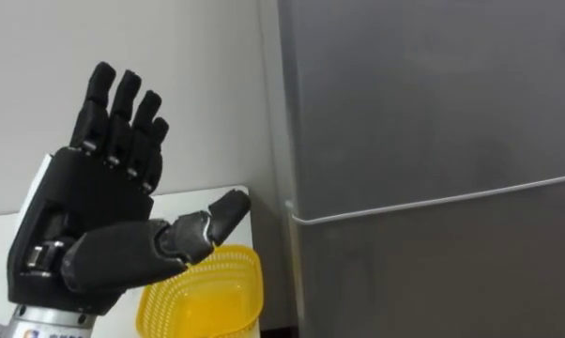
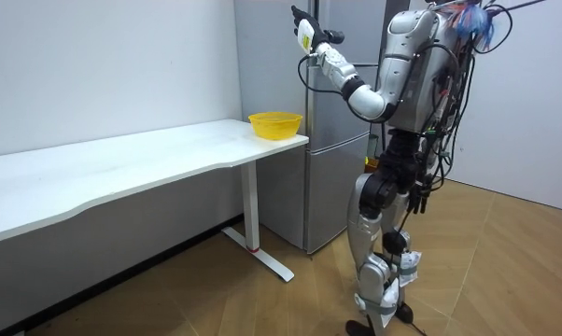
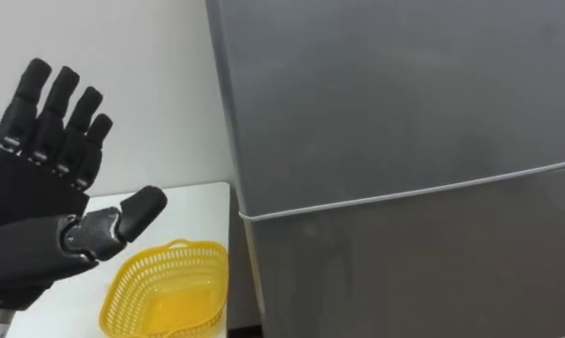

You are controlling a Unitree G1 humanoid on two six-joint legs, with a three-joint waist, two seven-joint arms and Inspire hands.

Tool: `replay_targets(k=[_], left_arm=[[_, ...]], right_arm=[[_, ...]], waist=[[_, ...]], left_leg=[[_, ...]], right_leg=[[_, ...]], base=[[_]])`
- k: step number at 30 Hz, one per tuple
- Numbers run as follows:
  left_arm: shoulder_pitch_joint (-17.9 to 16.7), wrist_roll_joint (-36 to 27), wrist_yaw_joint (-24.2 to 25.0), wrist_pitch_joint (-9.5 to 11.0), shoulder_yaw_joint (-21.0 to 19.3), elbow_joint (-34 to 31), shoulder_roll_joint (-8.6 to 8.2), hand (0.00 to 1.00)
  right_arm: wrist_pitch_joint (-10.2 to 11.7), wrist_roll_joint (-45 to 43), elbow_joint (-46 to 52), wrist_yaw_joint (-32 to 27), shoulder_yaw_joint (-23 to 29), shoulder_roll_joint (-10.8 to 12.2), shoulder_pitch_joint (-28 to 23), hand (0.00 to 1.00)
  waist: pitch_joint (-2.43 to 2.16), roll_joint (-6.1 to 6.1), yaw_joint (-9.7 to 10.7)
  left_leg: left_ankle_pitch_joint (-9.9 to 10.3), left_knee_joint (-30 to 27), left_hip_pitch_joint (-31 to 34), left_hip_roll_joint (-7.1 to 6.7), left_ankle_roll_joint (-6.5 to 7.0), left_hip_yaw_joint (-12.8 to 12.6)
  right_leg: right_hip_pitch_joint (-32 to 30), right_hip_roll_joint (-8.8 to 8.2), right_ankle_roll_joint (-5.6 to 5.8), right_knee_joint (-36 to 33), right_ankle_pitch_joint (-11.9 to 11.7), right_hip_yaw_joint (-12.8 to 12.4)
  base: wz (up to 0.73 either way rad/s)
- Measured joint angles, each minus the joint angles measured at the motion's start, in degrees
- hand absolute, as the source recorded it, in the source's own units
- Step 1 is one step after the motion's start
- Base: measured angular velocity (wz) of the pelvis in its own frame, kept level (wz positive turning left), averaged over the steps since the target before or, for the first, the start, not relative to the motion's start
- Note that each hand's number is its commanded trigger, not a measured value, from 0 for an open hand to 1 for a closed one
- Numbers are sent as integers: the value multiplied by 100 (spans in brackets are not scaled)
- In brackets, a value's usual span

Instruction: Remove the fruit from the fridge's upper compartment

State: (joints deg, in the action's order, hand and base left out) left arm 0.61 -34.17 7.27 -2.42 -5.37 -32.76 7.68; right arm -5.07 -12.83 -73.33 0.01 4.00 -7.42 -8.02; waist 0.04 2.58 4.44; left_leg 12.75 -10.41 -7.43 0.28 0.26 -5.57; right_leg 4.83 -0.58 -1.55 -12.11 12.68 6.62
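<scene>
The left robot hand (image 1: 90,202) is raised beside the upper fridge door (image 1: 433,94), just off its left edge, with fingers straight and spread, thumb out to the side, and nothing in it. The door is shut. The robot stands close before the fridge, next to the counter (image 2: 150,159) carrying the yellow basket (image 1: 212,291). The step in hand is to open that door. The left robot hand should reach the door's left edge above the seam (image 1: 433,200), curl fingers behind the edge and pull outward in an arc, staying above the basket. No handle can be made out; the grip is probably a recess along the edge. The thing to retrieve sits behind the shut door, hidden, so what it is cannot be told
</scene>
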Motion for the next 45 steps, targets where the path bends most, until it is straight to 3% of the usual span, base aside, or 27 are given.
replay_targets(k=[9, 20, 24, 26, 30, 37, 42, 45], left_arm=[[0, 575, 140, -19, 299, -27, 23, 0], [3, 1297, 170, -19, 473, 0, 43, 0], [3, 1635, 165, -24, 479, 54, 258, 0], [4, 1635, 165, -24, 513, 55, 269, 0], [7, 1638, 194, -25, 720, 95, 270, 0], [93, 1624, 234, -25, 1000, 141, 270, 0], [451, 1624, 319, -104, 1123, 248, 271, 0], [479, 1625, 374, -138, 1145, 316, 271, 0]], right_arm=[[35, 4, -38, 21, -58, -21, 38, 0], [53, -48, -240, 15, -47, -54, 155, 0], [45, -77, -252, 14, -50, -81, 154, 0], [24, -126, -251, 14, -62, -113, 153, 0], [19, -306, -229, 18, -182, -130, 200, 0], [37, -359, -196, 19, -289, -136, 298, 0], [11, -366, -220, 54, -337, -137, 298, 0], [3, -367, -222, 139, -410, -139, 299, 0]], waist=[[-2, -15, -6], [-1, -67, 94], [8, -71, 172], [13, -70, 202], [77, -96, 273], [81, -84, 322], [70, -49, 354], [64, -41, 421]], left_leg=[[0, -35, 44, -1, 0, 14], [0, -28, -8, -2, 0, 1], [0, -22, -24, 7, 0, -35], [0, -22, -25, 7, 0, -40], [0, -22, -32, 10, 0, -41], [0, -22, -14, 6, 0, -41], [0, -21, -37, 3, 0, -41], [0, -21, -40, 5, 0, -42]], right_leg=[[-12, -8, -1, 7, -1, 115], [26, 10, -5, 14, -6, 53], [37, 13, -6, 18, -9, -7], [41, 1, -5, 23, -10, -6], [66, 0, -4, 31, -10, 11], [63, -5, -4, 48, -10, 19], [117, -4, -4, 48, -10, 15], [155, 0, -4, 49, -10, 0]], base=[[4], [-2], [-2], [0], [2], [0], [0], [0]])
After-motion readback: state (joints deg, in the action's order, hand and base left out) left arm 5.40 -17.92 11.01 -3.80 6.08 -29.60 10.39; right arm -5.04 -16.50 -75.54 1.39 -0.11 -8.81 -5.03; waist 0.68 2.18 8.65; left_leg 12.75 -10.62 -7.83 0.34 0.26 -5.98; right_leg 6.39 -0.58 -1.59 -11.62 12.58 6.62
